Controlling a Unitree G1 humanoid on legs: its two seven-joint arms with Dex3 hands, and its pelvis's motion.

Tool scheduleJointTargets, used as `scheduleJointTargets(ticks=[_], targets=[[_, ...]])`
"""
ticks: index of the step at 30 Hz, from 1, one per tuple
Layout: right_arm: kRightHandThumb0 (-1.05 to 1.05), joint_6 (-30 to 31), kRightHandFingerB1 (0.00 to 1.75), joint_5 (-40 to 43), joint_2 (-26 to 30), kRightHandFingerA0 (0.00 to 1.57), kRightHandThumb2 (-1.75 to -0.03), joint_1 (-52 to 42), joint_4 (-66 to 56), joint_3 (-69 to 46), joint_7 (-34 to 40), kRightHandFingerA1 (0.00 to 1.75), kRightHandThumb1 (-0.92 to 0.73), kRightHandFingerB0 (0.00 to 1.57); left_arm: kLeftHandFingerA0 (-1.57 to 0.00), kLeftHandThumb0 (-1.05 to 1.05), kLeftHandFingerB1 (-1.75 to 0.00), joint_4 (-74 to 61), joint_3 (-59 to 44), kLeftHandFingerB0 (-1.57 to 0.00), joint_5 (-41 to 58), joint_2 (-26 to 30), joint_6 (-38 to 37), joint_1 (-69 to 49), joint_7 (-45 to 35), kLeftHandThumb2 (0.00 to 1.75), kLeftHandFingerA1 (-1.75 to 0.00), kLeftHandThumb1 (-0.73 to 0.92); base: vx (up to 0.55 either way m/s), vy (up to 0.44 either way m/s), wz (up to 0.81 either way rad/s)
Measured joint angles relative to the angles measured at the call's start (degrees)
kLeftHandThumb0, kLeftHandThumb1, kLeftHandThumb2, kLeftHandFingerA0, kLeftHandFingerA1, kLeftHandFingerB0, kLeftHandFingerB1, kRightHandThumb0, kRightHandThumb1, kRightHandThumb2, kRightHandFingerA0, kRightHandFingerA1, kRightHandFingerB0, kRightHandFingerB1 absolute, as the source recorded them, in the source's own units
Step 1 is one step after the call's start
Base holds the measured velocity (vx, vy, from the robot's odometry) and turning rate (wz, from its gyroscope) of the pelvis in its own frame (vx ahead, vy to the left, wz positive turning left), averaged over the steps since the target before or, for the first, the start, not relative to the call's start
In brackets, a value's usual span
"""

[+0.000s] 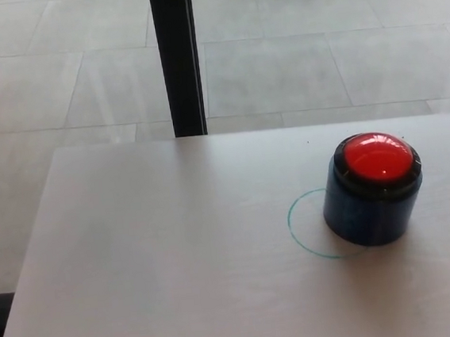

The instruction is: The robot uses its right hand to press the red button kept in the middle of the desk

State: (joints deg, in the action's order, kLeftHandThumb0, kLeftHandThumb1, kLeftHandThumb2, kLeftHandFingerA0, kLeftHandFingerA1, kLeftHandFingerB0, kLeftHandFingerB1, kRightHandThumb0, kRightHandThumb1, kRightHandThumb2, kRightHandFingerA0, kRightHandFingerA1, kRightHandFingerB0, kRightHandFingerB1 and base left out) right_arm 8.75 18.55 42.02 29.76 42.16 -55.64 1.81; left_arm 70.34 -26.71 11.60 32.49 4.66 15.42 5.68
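A red dome button (377, 158) tops a dark blue cylindrical base (369, 214) standing on the pale desk (169, 253), right of centre in the head view. The base partly covers a thin green circle (301, 229) drawn on the desk, sitting toward that circle's right side. Neither of my hands shows anywhere in the picture.
A black vertical post (178, 57) rises behind the desk's far edge. Beyond it lies a grey tiled floor (318, 56). The desk's left edge runs diagonally down to the lower left corner.
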Motion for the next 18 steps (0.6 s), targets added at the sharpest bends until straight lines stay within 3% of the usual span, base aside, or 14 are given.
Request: scheduleJointTargets(ticks=[3, 4, 5, 6, 7, 8, 9, 10, 11, 12, 13, 15, 17, 18], targets=[[-0.66, -1.1, 0.94, 0.8, -4.0, 1.46, -1.05, -5.6, -0.1, -4.4, 1.9, 1.51, -0.45, 0.84, -0.23, -0.52, -0.73, 0.0, 0.3, -0.08, 0.0, 0.0, 0.0, 0.2, 0.0, 1.11, -0.93, 0.88, 0.0, 0.0, 0.0], [-0.62, -1.3, 1.04, 1.1, -5.4, 1.16, -0.85, -7.0, -0.1, -5.5, 2.6, 1.71, -0.54, 0.86, -0.25, -0.51, -0.7, 0.0, 0.4, -0.06, -0.1, 0.0, 0.0, 0.2, 0.0, 1.11, -0.92, 0.87, 0.0, 0.0, 0.0], [-0.62, -1.3, 1.09, 1.3, -6.4, 1.36, -1.02, -8.0, 0.0, -6.3, 3.2, 1.45, -0.43, 0.95, -0.18, -0.52, -0.69, 0.0, 0.5, -0.03, -0.1, 0.0, 0.0, 0.3, 0.1, 1.09, -0.88, 0.88, 0.0, 0.0, 0.0], [-0.59, -1.4, 1.33, 1.8, -8.4, 0.88, -0.84, -9.7, 0.2, -7.9, 4.4, 1.68, -0.59, 0.84, -0.15, -0.52, -0.7, 0.0, 0.6, -0.04, -0.1, 0.0, 0.0, 0.4, 0.1, 1.07, -0.86, 0.9, 0.0, 0.0, 0.0], [-0.59, -1.6, 1.33, 2.2, -9.4, 0.88, -0.84, -10.5, 0.4, -8.9, 5.2, 1.68, -0.59, 0.84, -0.15, -0.52, -0.7, 0.0, 0.6, -0.04, -0.1, 0.0, 0.0, 0.5, 0.1, 1.07, -0.86, 0.9, 0.0, 0.0, 0.0], [-0.55, -1.9, 1.44, 2.5, -10.4, 0.84, -0.85, -11.3, 0.7, -10.0, 6.0, 1.61, -0.61, 0.85, -0.33, -0.52, -0.7, 0.0, 0.7, -0.06, -0.1, 0.0, 0.0, 0.6, 0.1, 1.11, -0.96, 0.87, 0.0, 0.0, 0.0], [-0.56, -2.2, 1.54, 2.8, -11.4, 0.8, -0.9, -11.9, 1.0, -10.9, 6.7, 1.63, -0.65, 0.84, -0.26, -0.52, -0.67, 0.0, 0.7, 0.0, -0.1, 0.0, 0.0, 0.7, 0.1, 1.1, -0.92, 0.87, 0.0, 0.0, 0.0], [-0.56, -2.5, 1.54, 3.1, -12.4, 0.8, -0.9, -12.6, 1.3, -11.6, 7.4, 1.63, -0.65, 0.84, -0.26, -0.52, -0.67, 0.0, 0.8, 0.0, -0.1, 0.0, 0.0, 0.8, 0.1, 1.1, -0.92, 0.87, 0.0, 0.0, 0.0], [-0.55, -2.9, 1.5, 3.5, -14.0, 0.81, -0.92, -13.4, 1.3, -12.4, 8.3, 1.63, -0.65, 0.84, -0.07, -0.51, -0.66, 0.0, 0.8, 0.0, -0.1, 0.0, 0.0, 0.9, 0.1, 1.07, -0.95, 0.88, 0.0, 0.0, 0.0], [-0.53, -3.2, 1.39, 4.0, -15.4, 0.83, -0.92, -14.1, 1.4, -12.8, 9.2, 1.46, -0.6, 0.9, -0.1, -0.52, -0.68, 0.0, 0.9, -0.01, -0.1, 0.0, 0.0, 0.9, 0.1, 1.05, -0.86, 0.88, 0.0, 0.0, 0.0], [-0.53, -3.6, 1.39, 4.3, -16.6, 0.83, -0.92, -14.8, 1.6, -13.0, 9.9, 1.46, -0.6, 0.9, -0.1, -0.52, -0.68, 0.0, 0.9, -0.01, 0.0, 0.0, 0.0, 1.0, 0.1, 1.05, -0.86, 0.88, 0.0, 0.0, 0.0], [-0.54, -4.2, 1.55, 5.1, -19.2, 0.98, -0.92, -16.1, 2.2, -13.1, 11.1, 1.52, -0.59, 0.94, -0.19, -0.51, -0.68, 0.0, 0.9, -0.03, 0.0, 0.1, 0.0, 1.2, 0.1, 1.08, -0.87, 0.88, 0.0, 0.0, 0.0], [-0.53, -4.3, 1.43, 6.3, -21.5, 0.97, -0.92, -17.1, 2.8, -12.8, 11.5, 1.53, -0.6, 0.83, -0.43, -0.53, -0.75, 0.1, 1.2, -0.11, -0.1, 0.3, 0.0, 1.4, 0.2, 1.1, -1.06, 0.87, 0.0, 0.0, 0.0], [-0.53, -4.3, 1.43, 6.5, -21.6, 0.97, -0.92, -17.3, 2.8, -12.8, 11.6, 1.53, -0.6, 0.83, -0.43, -0.53, -0.75, 0.1, 1.3, -0.11, -0.1, 0.3, 0.0, 1.4, 0.2, 1.1, -1.06, 0.87, 0.0, 0.0, 0.0]])
